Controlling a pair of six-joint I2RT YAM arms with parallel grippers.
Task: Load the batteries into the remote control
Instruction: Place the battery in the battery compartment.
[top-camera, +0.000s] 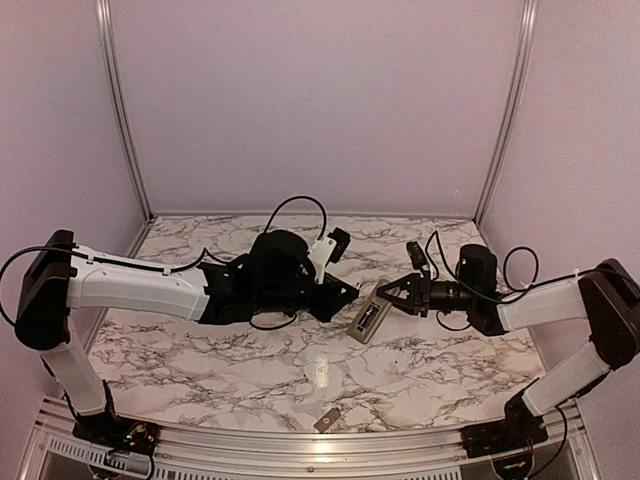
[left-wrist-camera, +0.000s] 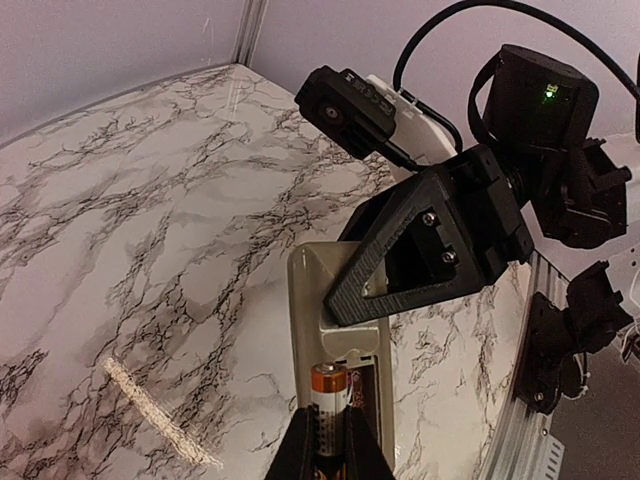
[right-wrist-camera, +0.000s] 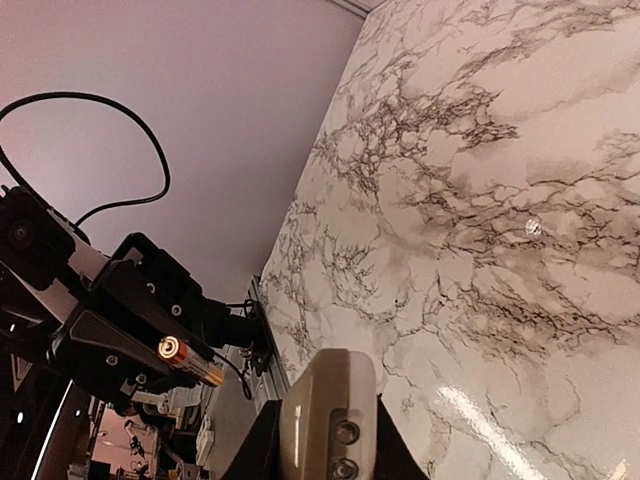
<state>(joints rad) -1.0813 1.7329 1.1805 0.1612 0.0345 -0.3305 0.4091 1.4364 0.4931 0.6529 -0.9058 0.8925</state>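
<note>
left pincer (left-wrist-camera: 328, 432) pinches one battery (left-wrist-camera: 327, 392), its tip right at the open recess in the remote control (left-wrist-camera: 305, 285) back. right pincer (top-camera: 392, 296) clamps the remote control's other end over the worktop (top-camera: 230, 360). best, i judge: line battery with slot, lower one end first, press lightly.

I see a table (top-camera: 250, 370) with a white top and dark grey lines all over it, like marble. A small flat grey piece (top-camera: 327, 420) lies on it, close to the front edge and about in the middle. Just in front of that piece a silver metal rail (top-camera: 330, 448) runs along the edge. A bright spot of light (top-camera: 322, 372) shines on the table top. Behind the table is a plain, pale purple wall (top-camera: 320, 100). One silver post (top-camera: 122, 110) stands on its left and another post (top-camera: 505, 110) on its right.
</note>
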